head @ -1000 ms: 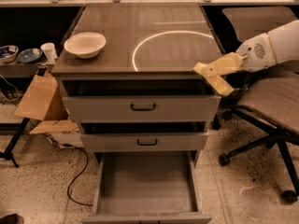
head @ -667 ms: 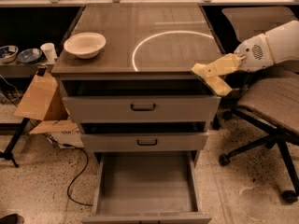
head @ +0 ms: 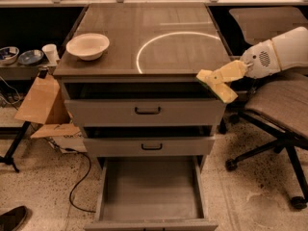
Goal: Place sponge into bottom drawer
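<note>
My gripper [head: 214,78] reaches in from the right on a white arm, at the front right corner of the grey cabinet, just above the height of its top. It is shut on the pale yellow sponge [head: 223,92], which hangs tilted in the air beside the cabinet corner. The bottom drawer [head: 149,186] is pulled wide open near the floor, below and to the left of the gripper. Its flat grey inside holds nothing.
A white bowl [head: 88,45] sits on the cabinet top at the left, next to a white ring of reflected light. The two upper drawers [head: 147,111] stand slightly open. An office chair [head: 284,105] stands at the right. Cardboard [head: 43,100] and a cable [head: 79,184] lie at the left.
My gripper has shifted slightly left towards the cabinet's corner, with the sponge still in it. Nothing else has moved except a dark shoe at the bottom left, which has come further into view.
</note>
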Available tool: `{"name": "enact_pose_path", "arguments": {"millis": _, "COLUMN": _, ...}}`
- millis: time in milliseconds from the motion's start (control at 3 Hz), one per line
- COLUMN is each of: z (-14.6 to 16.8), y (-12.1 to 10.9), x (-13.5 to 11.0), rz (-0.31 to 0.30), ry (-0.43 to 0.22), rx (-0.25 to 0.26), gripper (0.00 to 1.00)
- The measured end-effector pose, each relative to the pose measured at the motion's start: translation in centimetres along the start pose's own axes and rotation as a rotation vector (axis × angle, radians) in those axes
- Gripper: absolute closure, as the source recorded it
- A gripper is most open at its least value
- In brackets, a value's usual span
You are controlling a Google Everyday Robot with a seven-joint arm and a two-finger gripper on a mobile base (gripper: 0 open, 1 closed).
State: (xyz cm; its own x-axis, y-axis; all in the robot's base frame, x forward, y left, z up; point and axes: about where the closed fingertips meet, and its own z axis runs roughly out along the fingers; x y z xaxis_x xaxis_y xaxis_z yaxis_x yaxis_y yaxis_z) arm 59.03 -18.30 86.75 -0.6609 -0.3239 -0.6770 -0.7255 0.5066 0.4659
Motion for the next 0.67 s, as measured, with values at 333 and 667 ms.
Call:
{"name": "enact_pose_path", "arguments": {"millis": 333, "z": 1.7, "y": -0.6, "x": 6.0, "rz": 0.003, "ry": -0.034, "rx": -0.057, "gripper": 1.0}}
{"name": "enact_pose_path", "arguments": {"millis": 667, "z": 4.2, "y": -1.0, "x": 12.5, "rz": 0.043, "ry": -0.038, "rx": -0.091, "gripper": 1.0}}
